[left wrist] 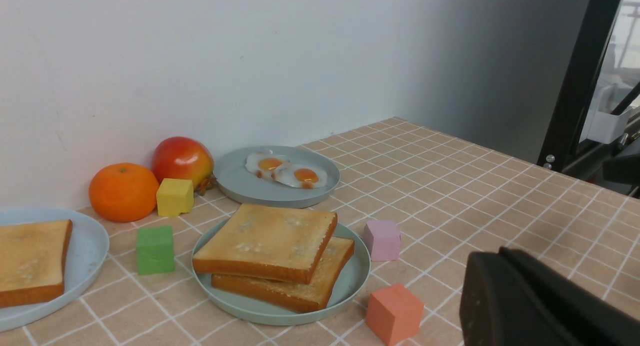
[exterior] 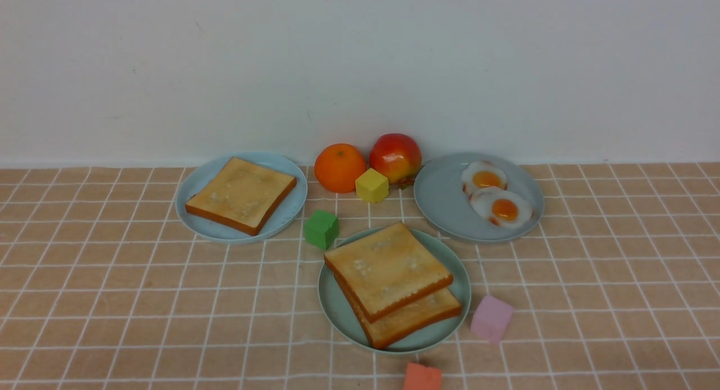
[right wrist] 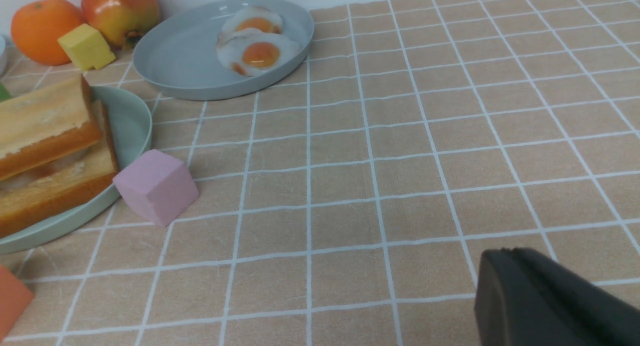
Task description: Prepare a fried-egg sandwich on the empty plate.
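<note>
The jaws of neither gripper can be judged: only one dark finger of the left gripper (left wrist: 545, 306) is seen in the left wrist view, and one of the right gripper (right wrist: 555, 301) in the right wrist view, each low above the checked tablecloth (exterior: 112, 300). No arm is seen in the front view.

Two toast slices (exterior: 388, 277) are stacked on the mint-green plate (exterior: 337, 311), at the centre near the robot. The slices are square, so no long axis is shown; they are turned like a diamond, one corner toward the wall, the upper slice shifted toward the wall and the left. In the right wrist view something pale is glimpsed in the gap between the slices; what it is cannot be told.

A third toast slice (exterior: 242, 195) lies on the pale blue plate (exterior: 194, 196), to the left. Two fried eggs (exterior: 495, 201) lie overlapping on the grey-blue plate (exterior: 444, 201), to the right.

The black frame post (left wrist: 575, 76) is shown only by the left wrist view.
</note>
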### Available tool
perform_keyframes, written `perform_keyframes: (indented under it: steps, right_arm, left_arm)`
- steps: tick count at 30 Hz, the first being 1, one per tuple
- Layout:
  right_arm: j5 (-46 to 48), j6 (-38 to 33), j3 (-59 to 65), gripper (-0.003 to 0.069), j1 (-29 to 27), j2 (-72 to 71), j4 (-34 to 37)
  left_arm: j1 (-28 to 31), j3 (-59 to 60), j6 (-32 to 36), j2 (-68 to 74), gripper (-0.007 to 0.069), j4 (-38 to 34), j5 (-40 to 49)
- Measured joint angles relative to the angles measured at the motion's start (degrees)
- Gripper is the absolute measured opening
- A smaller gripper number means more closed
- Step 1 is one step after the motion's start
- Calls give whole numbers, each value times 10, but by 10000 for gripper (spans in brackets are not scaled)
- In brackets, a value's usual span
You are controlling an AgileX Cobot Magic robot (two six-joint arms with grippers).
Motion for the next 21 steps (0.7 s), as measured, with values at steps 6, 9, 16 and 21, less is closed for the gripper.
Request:
perform_keyframes:
  steps: [6,9,16,21]
  right_arm:
    - [0,-1,0,0,0,0,0]
    - [0,-1,0,0,0,0,0]
    - [0,-1,0,3,0,0,0]
    - [0,-1,0,7,0,0,0]
  left_arm:
    - [0,2,0,0,11,1,-3]
    - [25,10,-1,-1,10,13,-23]
    - [269,48,-36,-14,-13,35,-53]
    - [386,64,-108,-14,-13,69,68]
